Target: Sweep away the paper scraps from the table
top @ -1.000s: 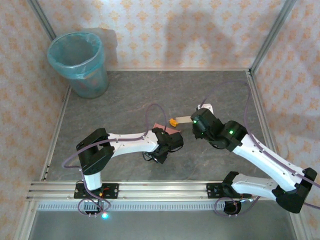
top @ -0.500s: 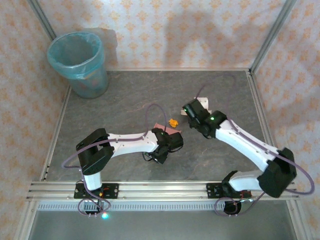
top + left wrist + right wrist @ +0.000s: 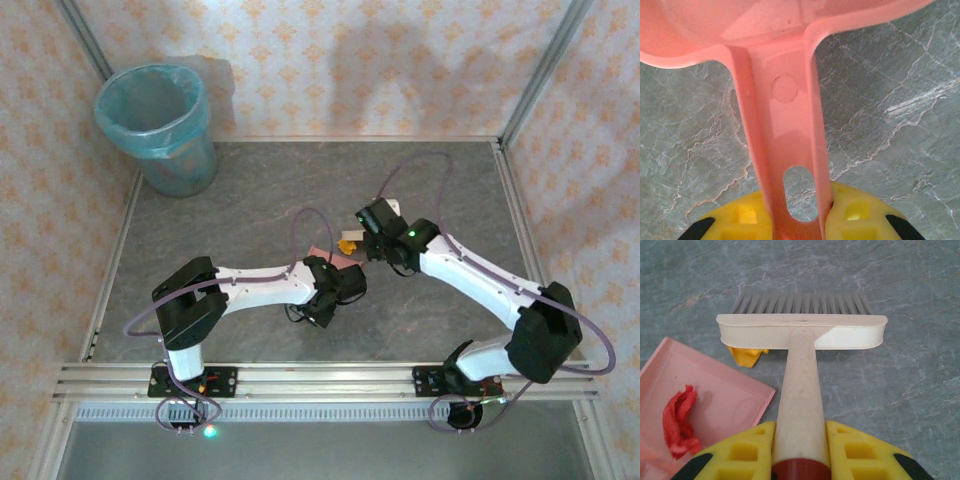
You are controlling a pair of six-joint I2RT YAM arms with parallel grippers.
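Left claw (image 3: 796, 220): we see its two yellow pads (image 3: 742, 215) pressed flat against either side of the dustpan's handle, by the slot at the handle's end. The gap between them is no wider than the handle, and the claw grips nothing else.
Dustpan (image 3: 725, 400): pink plastic, held low at the middle of the table. Its straight lip is turned toward the brush, and we cannot tell for sure whether the lip rests on the stone.
Right claw (image 3: 800, 462): closed narrowly round the brush's cream handle, with the yellow pads tight to both sides. It sits just above a dark red band near the handle's end.
Brush (image 3: 802, 332): it has a cream head and grey bristles that point away from the claw and reach down to the table. The head lies crosswise just beyond a corner of the dustpan's lip.
Orange scrap (image 3: 746, 355): on the table, tucked against the claw side of the brush head at its left end and touching it. It lies just beside the dustpan's lip and is not yet inside the pan.
Red scrap (image 3: 677, 422): a crumpled wad lying inside the dustpan, well back from the lip.
Table (image 3: 250, 190): dark grey and marbled, and we see the two arms meeting near its middle.
Bin (image 3: 160, 125): lined in blue, in the far left corner, well apart from both claws.
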